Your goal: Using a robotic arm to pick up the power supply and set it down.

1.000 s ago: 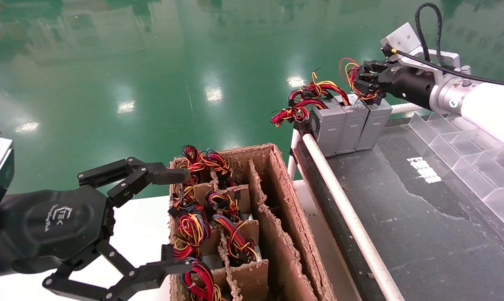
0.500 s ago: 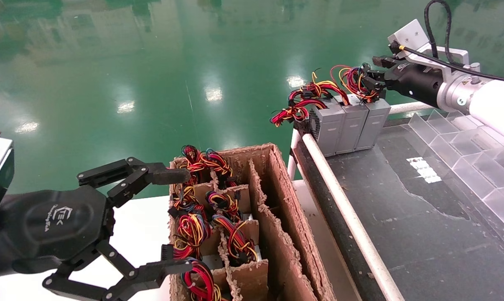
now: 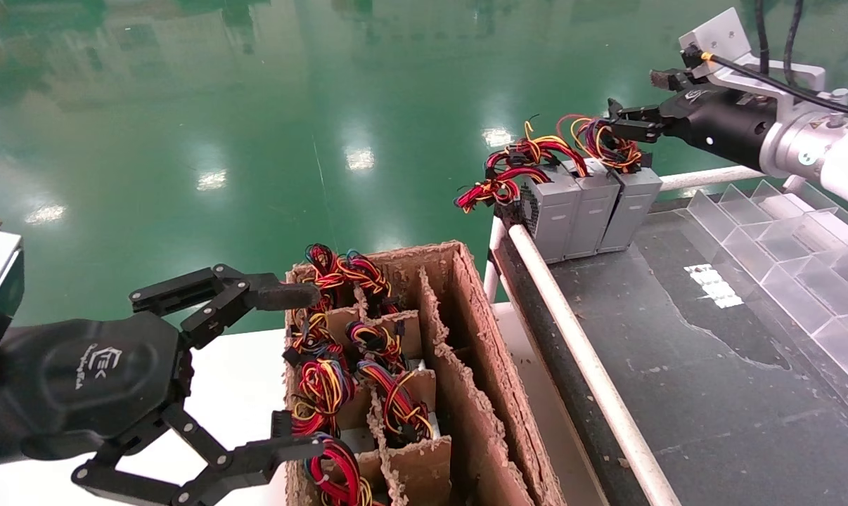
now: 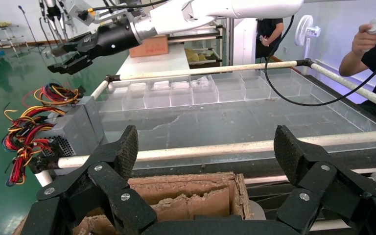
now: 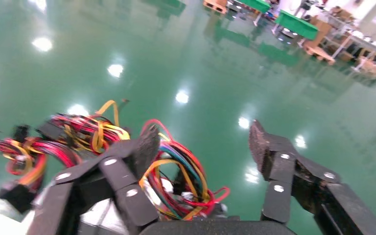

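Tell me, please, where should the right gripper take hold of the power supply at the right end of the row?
Probably from above, the right gripper closing on the wire bundle on top of the grey box. Its neighbour touches one side, so only the upper part is free.

A torn cardboard box (image 3: 491,393) with dividers fills the lower centre of the head view, wire bundles (image 3: 325,383) in its cells. At right lies a dark table (image 3: 712,393) with clear plastic trays (image 3: 804,274). Green floor (image 3: 255,105) spans the top.
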### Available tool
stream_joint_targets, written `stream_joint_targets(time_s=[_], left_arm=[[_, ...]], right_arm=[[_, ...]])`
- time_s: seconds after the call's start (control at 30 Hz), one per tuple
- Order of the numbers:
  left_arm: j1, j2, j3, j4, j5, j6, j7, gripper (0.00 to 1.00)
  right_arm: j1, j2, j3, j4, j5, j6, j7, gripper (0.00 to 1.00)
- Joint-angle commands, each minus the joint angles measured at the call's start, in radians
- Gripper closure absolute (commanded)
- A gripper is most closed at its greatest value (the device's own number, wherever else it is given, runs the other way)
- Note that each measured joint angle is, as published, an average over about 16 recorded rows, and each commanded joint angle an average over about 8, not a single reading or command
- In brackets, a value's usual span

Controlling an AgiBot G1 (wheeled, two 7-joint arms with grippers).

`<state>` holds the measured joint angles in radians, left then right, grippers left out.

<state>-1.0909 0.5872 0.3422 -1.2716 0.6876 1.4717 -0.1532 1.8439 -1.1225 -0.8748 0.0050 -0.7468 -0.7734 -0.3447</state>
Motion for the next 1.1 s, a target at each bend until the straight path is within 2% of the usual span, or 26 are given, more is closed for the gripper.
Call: stream_joint_targets(time_s=[0.03, 0.27, 0.4, 1.1], left_arm=[[0.000, 0.000, 0.000, 0.000, 0.000, 0.000, 0.000, 0.00], [0.000, 0.000, 0.000, 0.000, 0.000, 0.000, 0.000, 0.00], [0.000, 0.000, 0.000, 0.000, 0.000, 0.000, 0.000, 0.00], [0.000, 0.000, 0.001, 0.001, 0.000, 0.000, 0.000, 0.00]], right_arm=[[0.003, 0.010, 0.004, 0.001, 0.006, -0.027, 0.014, 0.00], [0.021, 0.059, 0.080, 0.003, 0.110, -0.063, 0.067, 0.00], [-0.001, 0.087, 0.117, 0.044, 0.134, -0.088, 0.094, 0.00], [-0.276, 0.241, 0.291, 0.487, 0.094, -0.316, 0.253, 0.00]])
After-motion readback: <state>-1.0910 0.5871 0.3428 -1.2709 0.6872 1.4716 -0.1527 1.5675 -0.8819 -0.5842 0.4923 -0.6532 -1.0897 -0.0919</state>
